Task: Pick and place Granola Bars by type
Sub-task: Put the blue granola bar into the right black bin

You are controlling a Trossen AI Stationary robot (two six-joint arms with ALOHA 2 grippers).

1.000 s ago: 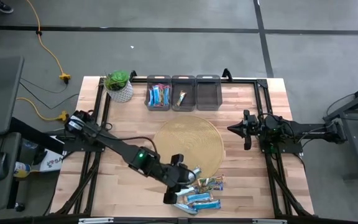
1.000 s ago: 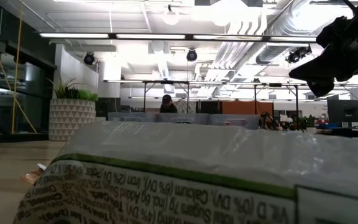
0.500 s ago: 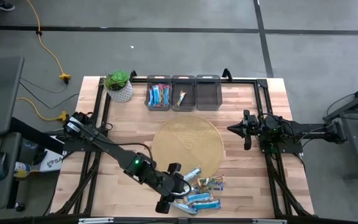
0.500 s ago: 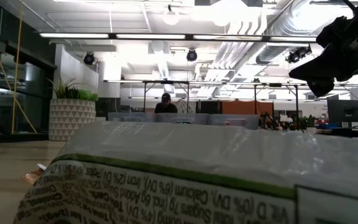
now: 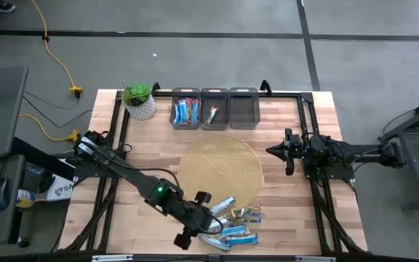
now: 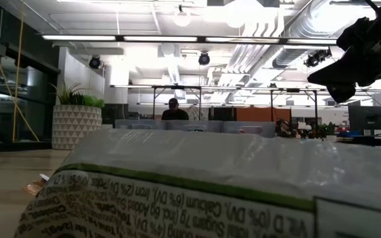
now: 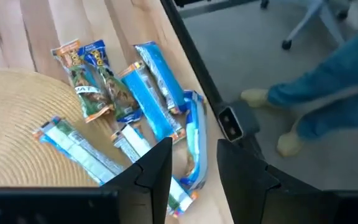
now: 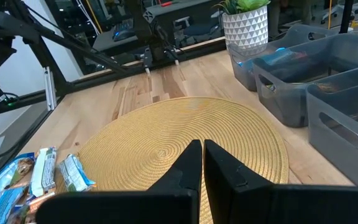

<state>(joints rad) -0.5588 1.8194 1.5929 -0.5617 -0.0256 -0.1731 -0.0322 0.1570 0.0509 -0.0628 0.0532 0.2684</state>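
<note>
Several granola bars (image 5: 235,222) lie in a loose pile on the wood by the table's near edge, blue-and-white and greenish-gold wrappers mixed. In the left wrist view they show as blue bars (image 7: 157,87) and greenish-gold bars (image 7: 95,87). One blue bar (image 7: 73,146) rests partly on the woven mat. My left gripper (image 5: 193,233) (image 7: 194,171) hovers open at the pile's left end; a bent blue bar (image 7: 194,140) shows beyond the gap between its fingers. My right gripper (image 5: 287,153) (image 8: 202,163) waits shut over the table's right side.
Three dark grey bins (image 5: 214,109) stand in a row at the far edge; the left one holds blue and red bars, the middle one a greenish-gold bar. A round woven mat (image 5: 220,171) lies mid-table, a potted plant (image 5: 139,100) far left. A wrapper (image 6: 177,192) fills the low view.
My left gripper has moved toward the table's near edge and a little to the left, going from over the pile's left part to its left end near the table edge. The bars have stayed where they were.
</note>
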